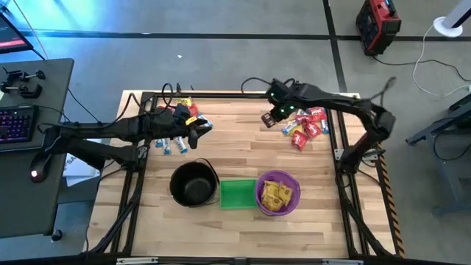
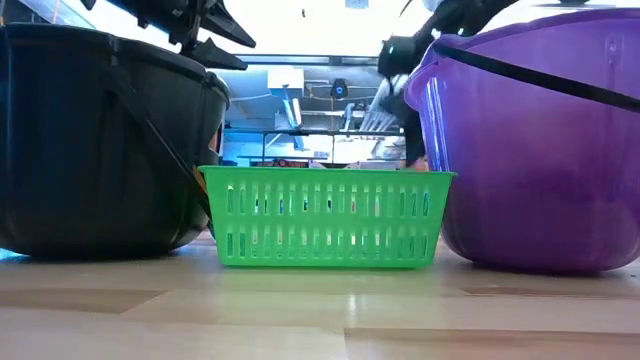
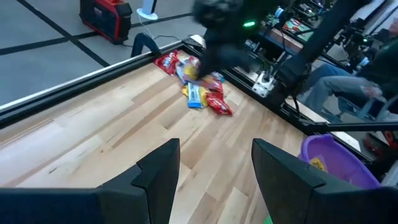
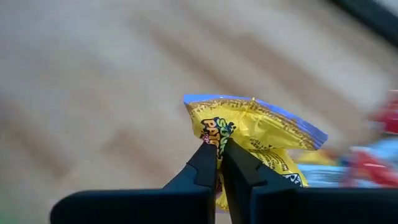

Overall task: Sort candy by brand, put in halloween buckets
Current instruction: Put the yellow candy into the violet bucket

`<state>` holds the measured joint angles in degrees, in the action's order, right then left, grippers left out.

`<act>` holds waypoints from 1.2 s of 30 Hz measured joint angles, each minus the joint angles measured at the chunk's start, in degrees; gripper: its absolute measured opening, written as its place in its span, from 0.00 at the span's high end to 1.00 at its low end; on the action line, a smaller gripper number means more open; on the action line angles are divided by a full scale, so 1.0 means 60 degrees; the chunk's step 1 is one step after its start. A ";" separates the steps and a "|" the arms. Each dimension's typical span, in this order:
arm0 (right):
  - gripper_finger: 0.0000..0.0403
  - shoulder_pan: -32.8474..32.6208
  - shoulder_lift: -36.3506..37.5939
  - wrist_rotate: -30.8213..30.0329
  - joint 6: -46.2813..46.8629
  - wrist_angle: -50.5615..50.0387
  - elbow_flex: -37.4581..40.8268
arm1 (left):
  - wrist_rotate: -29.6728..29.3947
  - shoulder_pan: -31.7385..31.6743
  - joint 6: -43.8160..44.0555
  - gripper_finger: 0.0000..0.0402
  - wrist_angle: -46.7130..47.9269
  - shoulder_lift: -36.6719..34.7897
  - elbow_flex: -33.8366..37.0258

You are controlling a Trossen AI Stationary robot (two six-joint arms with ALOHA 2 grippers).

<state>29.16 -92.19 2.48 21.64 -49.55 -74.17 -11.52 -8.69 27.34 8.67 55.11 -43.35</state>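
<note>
My right gripper (image 4: 219, 149) is shut on a yellow candy packet (image 4: 261, 134). In the high view it hovers left of the pile of red candies (image 1: 305, 126) near the far edge, with the packet (image 1: 268, 120) at its tip. My left gripper (image 3: 214, 171) is open and holds nothing. It hangs over the table's left half (image 1: 197, 131), near the blue-and-white candies (image 1: 173, 144) and a few yellow and red ones (image 1: 188, 110). Across the middle of the table stand the black pail (image 1: 193, 182), the green basket (image 1: 237, 193) and the purple bucket (image 1: 277, 193), which holds yellow candies. My right gripper pinches the yellow packet by one side edge (image 4: 210, 138), between the tips of its two fingers. The rest of the packet sticks out beyond the fingertips and spreads wide. The wood behind it is blurred, and I cannot tell whether any part rests on the table.
Bare wood lies between the two candy groups and between them and the containers. A black metal frame runs around the table (image 1: 243, 94). In the low view the pail (image 2: 100, 140), the basket (image 2: 325, 215) and the bucket (image 2: 540, 140) fill the foreground. A seated person (image 3: 348, 87) shows beyond the table.
</note>
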 joint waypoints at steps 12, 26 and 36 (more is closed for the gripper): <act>1.00 -0.4026 0.3086 0.3318 0.1557 -0.1162 0.0000 | 0.0432 -0.0442 -0.0101 0.53 0.0054 0.0000 0.0000; 0.95 -0.7809 0.1586 0.1210 0.5587 0.0213 0.0000 | 0.1326 -0.0695 -0.0084 0.53 0.0029 0.0000 0.0000; 0.47 -0.7283 0.1065 0.1357 0.4826 -0.0339 0.0000 | 0.1595 -0.0706 0.0237 0.53 -0.0045 0.0000 -0.0014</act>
<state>-14.54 -85.79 10.62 50.60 -51.58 -74.17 -1.95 -12.93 28.76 8.40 55.11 -43.44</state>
